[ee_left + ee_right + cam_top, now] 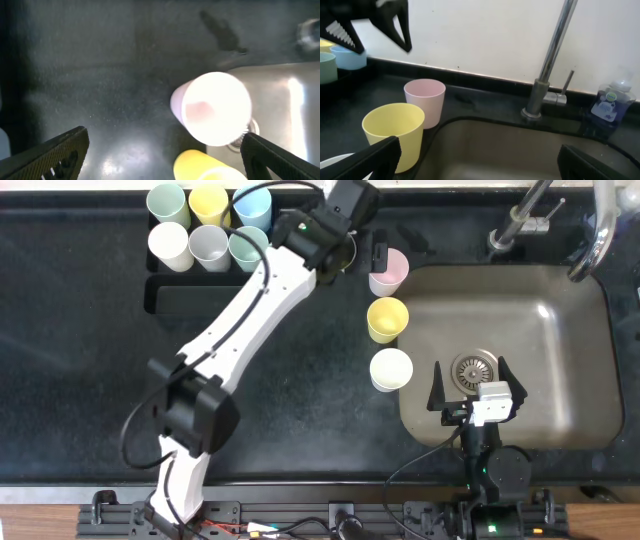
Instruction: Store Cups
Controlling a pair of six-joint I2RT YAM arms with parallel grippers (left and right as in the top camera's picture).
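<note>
A: Left gripper?
B: Above the pale pink plastic cup, fingers wide apart, empty.
A: Room?
B: The cup stands by the steel sink rim, with a yellow plastic cup just beside it. Right gripper is spread apart over the sink.

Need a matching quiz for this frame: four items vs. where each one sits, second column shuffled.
1. pink cup
2. white cup
3. right gripper
4. blue cup

A. over the sink
B. in the black rack
C. under the left gripper
D. end of the counter row nearest the arm bases

Pairs: 1-C, 2-D, 3-A, 4-B
</note>
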